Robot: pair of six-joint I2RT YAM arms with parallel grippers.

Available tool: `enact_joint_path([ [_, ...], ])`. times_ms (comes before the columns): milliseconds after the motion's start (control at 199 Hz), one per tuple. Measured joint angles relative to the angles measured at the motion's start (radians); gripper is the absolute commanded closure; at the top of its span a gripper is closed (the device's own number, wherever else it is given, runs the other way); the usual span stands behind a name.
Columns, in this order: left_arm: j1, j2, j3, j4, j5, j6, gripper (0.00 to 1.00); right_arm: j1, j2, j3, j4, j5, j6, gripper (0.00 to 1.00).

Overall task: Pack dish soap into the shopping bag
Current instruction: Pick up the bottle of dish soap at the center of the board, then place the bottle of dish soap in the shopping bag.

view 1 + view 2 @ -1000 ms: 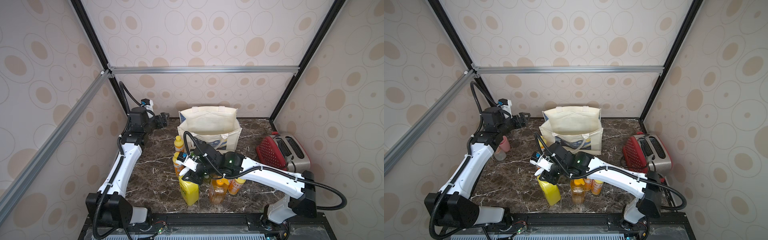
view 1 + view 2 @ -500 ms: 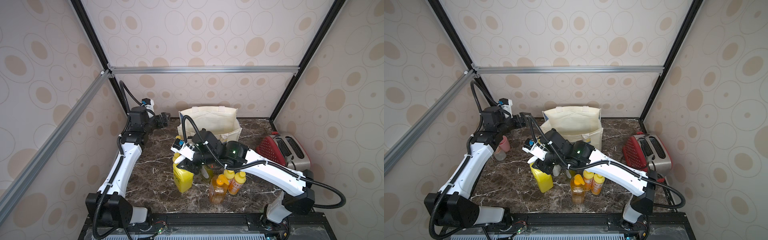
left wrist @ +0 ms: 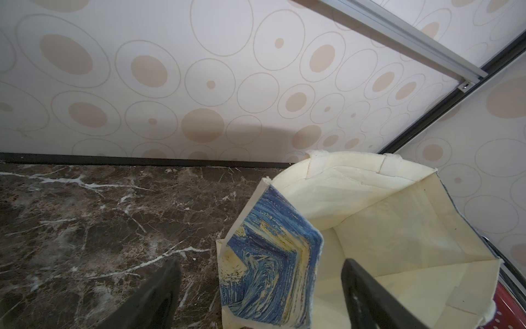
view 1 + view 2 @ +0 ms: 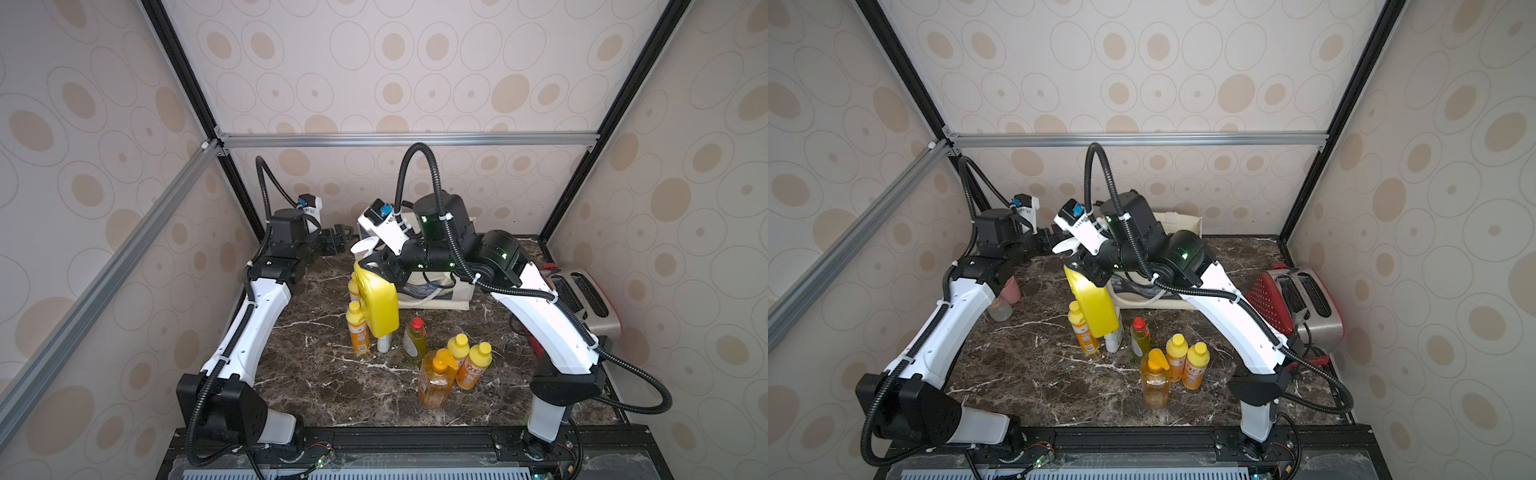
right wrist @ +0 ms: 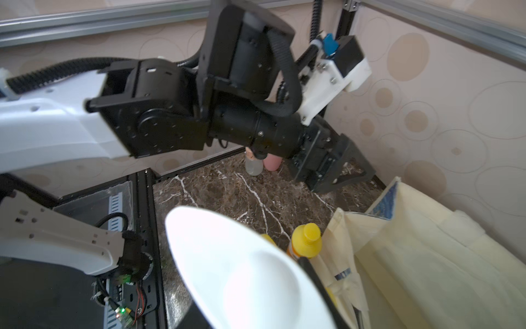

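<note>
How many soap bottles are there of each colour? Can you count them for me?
small orange bottles with yellow caps: 4
big yellow bottle with a white pump: 1
clear orange pump bottle: 1
greenish bottle with a red cap: 1
white bottle: 1
Total: 8

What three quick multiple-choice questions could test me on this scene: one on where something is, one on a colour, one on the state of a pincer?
1. Where is the big yellow bottle?
A) lying on its side
B) standing upright, untouched
C) held up by the right pincer

2. What colour is the greenish bottle's cap?
A) red
B) blue
C) black

3. How is the left pincer?
A) shut tight, empty
B) open, gripping nothing
C) shut on a bottle

Answers:
1 C, the pincer grips its neck and it hangs tilted.
2 A, the cap shows red in both top views.
3 B, its wrist view shows the jaws wide apart with nothing gripped.
</note>
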Motion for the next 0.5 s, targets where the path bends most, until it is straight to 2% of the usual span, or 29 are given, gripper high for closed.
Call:
enact_joint_path([
  [231, -0.050, 0.074, 0.055, -0.015, 0.011, 0.021, 0.15, -0.164, 0.012, 0.011, 0.039, -0.028, 0.066, 1.00],
  [502, -0.061, 0.156, 0.111, -0.085, 0.043, 0.055, 0.26, -0.307, 0.014, 0.011, 0.134, -0.082, 0.143, 1.00],
])
